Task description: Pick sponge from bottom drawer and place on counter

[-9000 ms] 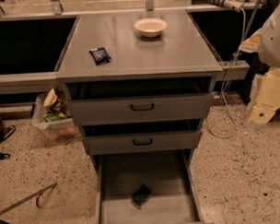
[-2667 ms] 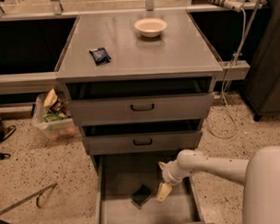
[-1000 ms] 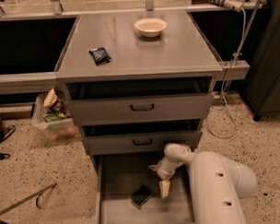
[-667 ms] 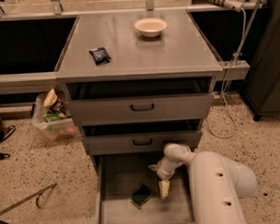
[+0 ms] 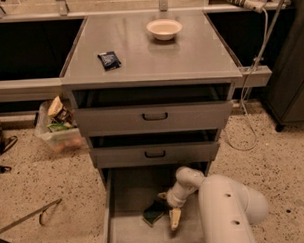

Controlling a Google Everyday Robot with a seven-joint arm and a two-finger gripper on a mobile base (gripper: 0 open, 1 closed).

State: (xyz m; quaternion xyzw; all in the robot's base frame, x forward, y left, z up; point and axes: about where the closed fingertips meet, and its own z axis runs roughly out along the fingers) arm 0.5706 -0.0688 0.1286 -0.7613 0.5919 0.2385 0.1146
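So the gripper (image 5: 168, 208) was down inside the bottom drawer (image 5: 125, 193), jaws spread apart with nothing clamped yet; one pale fingertip sat behind the sponge (image 5: 153, 213) and the other in front of it, with the sponge's right end just at the gap, maybe touching; the sponge itself lay flat on the drawer floor, dark face up, turned a bit off square.

My worry was that skew plus the shallow reach; if the jaws closed with only a corner between them, the sponge could squirt out sideways or just get shoved toward the left wall; it's soft too, so an edge pinch might hold at first and then slip on the way to the counter (image 5: 155, 63). Also the middle drawer (image 5: 154, 154) sat back behind the wrist, so a straight lift could clear its front; I reckon the arm (image 5: 230, 211) wouldn't have to back out first. Up top, the bowl (image 5: 164, 29) and the packet (image 5: 110, 60) sat well apart, with bare counter between.

Versus the shot a moment before: the fingers had dropped lower and closer in on the sponge; the sponge hadn't budged.
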